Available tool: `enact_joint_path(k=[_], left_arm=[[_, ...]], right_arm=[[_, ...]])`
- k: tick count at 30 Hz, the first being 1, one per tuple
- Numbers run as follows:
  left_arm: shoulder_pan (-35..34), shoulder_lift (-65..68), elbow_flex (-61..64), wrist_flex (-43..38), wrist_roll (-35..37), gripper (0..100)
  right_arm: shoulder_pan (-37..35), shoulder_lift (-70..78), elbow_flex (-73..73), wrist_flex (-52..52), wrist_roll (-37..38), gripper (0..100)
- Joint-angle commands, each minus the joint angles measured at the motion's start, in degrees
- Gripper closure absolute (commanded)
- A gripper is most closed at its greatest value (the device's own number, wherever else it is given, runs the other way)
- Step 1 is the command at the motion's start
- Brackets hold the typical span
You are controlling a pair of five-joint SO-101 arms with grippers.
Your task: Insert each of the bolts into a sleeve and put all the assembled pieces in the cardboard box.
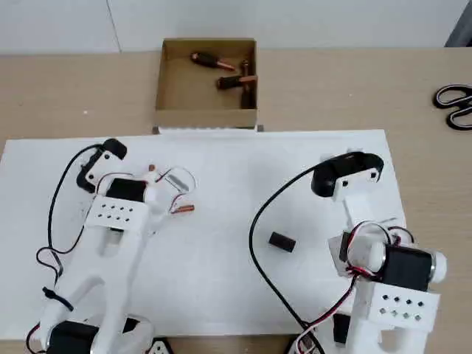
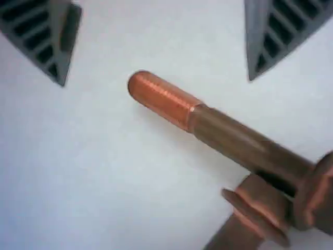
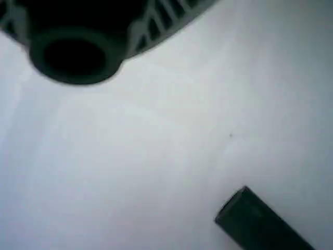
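Note:
My left gripper (image 2: 155, 80) hangs open just above the white sheet. Its two dark ribbed fingertips (image 2: 52, 47) stand on either side of a copper bolt (image 2: 208, 127) that lies flat, threaded end towards them. A second bolt (image 2: 250, 219) lies against its head. From above, the bolts (image 1: 183, 209) show beside the left arm (image 1: 118, 214). My right gripper (image 3: 78, 31) is shut on a black sleeve (image 3: 73, 57), whose hollow end faces the camera. Another black sleeve (image 3: 260, 221) lies loose on the sheet (image 1: 282, 241), left of the right arm (image 1: 383, 265). The cardboard box (image 1: 206, 116) holds several assembled pieces (image 1: 237, 80).
A white sheet (image 1: 221, 280) covers the work area on the wooden table. Scissors (image 1: 456, 105) lie at the far right edge. Black cables (image 1: 254, 243) loop from both arms over the sheet. Open room lies between the two arms.

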Motion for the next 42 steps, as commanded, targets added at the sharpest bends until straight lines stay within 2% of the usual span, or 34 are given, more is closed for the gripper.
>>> enact_joint_path(k=[1, 8, 16, 27, 30, 34, 39, 42], left_arm=[[0.26, -0.18, -1.98, -0.62, 0.35, 79], [-3.96, 3.52, -2.51, 0.35, 0.09, 79], [-4.22, 17.49, -11.12, 7.12, 0.09, 79], [-4.31, 25.85, -15.16, 7.74, 0.26, 79], [-4.31, 26.37, -15.43, 9.23, 0.26, 85], [-4.40, 26.29, -15.43, 9.49, 0.26, 99], [-4.40, 26.29, -15.43, 9.58, 0.09, 99], [-4.40, 26.29, -15.96, 12.40, 0.00, 99]], right_arm=[[0.22, -0.66, -0.35, -0.92, -0.35, 99.5], [0.22, -0.57, -0.35, -0.92, -0.35, 99.5], [0.22, -0.48, -0.35, -0.92, -0.35, 99.5], [0.22, -0.40, -0.26, -0.92, -0.35, 99.5], [0.22, -0.31, -0.26, -0.92, -0.35, 99.5], [0.22, -0.22, -0.18, -1.10, -0.35, 99.5], [0.13, -0.22, -0.09, -1.71, -0.44, 99.5], [0.13, -0.22, -0.09, -1.71, -0.44, 99.5]])
